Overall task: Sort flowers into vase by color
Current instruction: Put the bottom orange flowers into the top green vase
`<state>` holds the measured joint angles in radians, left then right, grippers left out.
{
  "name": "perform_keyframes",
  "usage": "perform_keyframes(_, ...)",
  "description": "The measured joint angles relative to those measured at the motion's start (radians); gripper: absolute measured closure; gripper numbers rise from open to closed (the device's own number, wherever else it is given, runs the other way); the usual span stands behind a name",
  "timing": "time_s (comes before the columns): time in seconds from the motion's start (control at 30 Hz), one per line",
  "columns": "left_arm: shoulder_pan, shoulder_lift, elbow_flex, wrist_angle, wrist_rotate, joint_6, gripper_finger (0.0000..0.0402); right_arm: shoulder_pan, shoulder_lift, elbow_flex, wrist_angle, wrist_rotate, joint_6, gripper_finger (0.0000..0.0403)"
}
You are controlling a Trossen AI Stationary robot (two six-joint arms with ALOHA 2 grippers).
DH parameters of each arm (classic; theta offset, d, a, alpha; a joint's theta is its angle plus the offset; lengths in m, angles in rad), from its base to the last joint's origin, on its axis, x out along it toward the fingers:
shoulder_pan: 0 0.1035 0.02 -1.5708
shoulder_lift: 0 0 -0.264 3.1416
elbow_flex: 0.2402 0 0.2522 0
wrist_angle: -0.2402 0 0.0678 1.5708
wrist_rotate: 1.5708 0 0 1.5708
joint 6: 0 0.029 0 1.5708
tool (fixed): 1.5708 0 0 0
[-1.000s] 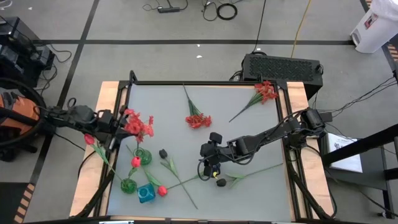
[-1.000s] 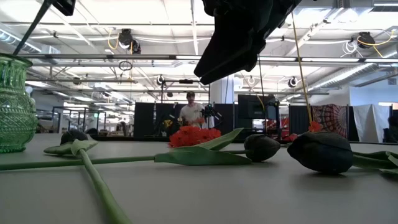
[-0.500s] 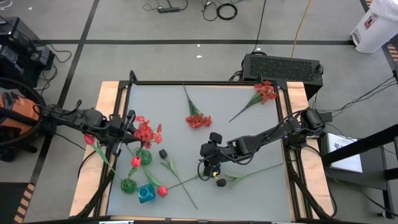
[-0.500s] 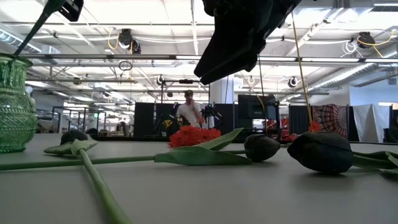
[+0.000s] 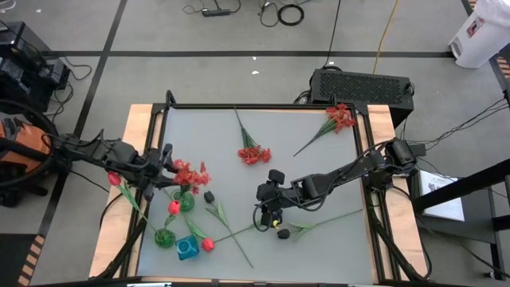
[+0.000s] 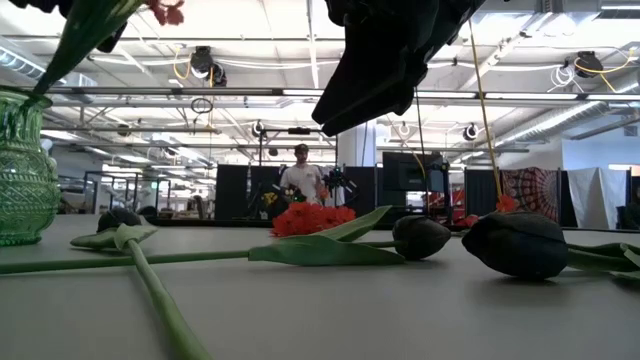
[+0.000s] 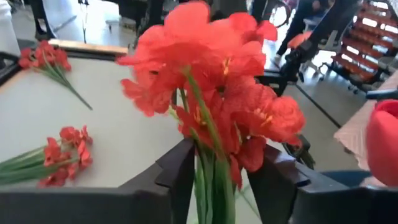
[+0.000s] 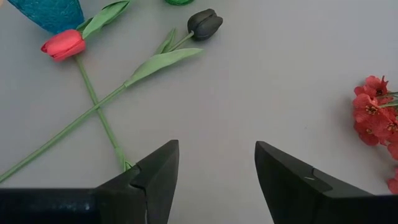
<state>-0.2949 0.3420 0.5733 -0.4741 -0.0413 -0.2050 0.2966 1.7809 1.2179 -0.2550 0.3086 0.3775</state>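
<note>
The left gripper (image 5: 165,162), near the table's (image 5: 319,171) left edge, has its fingers around the frilly red flower's (image 5: 191,174) stems over the green vase (image 5: 185,201). It should let go only once the stems sit inside the neck. The right gripper (image 5: 271,214) hangs with fingers apart mid-table.

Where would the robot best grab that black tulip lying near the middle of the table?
Probably by the thin green stem just behind the black tulip, coming straight down from above. It lies flat, so the stem fits between the open right gripper, and the soft bud isn't squashed. The leaves farther along could get in the way.
</note>
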Motion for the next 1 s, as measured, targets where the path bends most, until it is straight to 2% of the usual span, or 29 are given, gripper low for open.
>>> perform_keyframes(0.4, 0.000, -0.002, 0.191, -0.291, 0.015, -0.037, 0.0244, 0.000, 0.000, 0.000, 0.000, 0.000, 0.000, 0.0200)
perform_keyframes(0.53, 0.000, -0.004, 0.206, -0.352, 0.029, -0.100, 0.0244, 0.000, 0.000, 0.000, 0.000, 0.000, 0.000, 0.0200)
perform_keyframes(1.0, 0.000, -0.004, 0.209, -0.593, 0.046, -0.176, 0.0244, 0.000, 0.000, 0.000, 0.000, 0.000, 0.000, 0.0200)
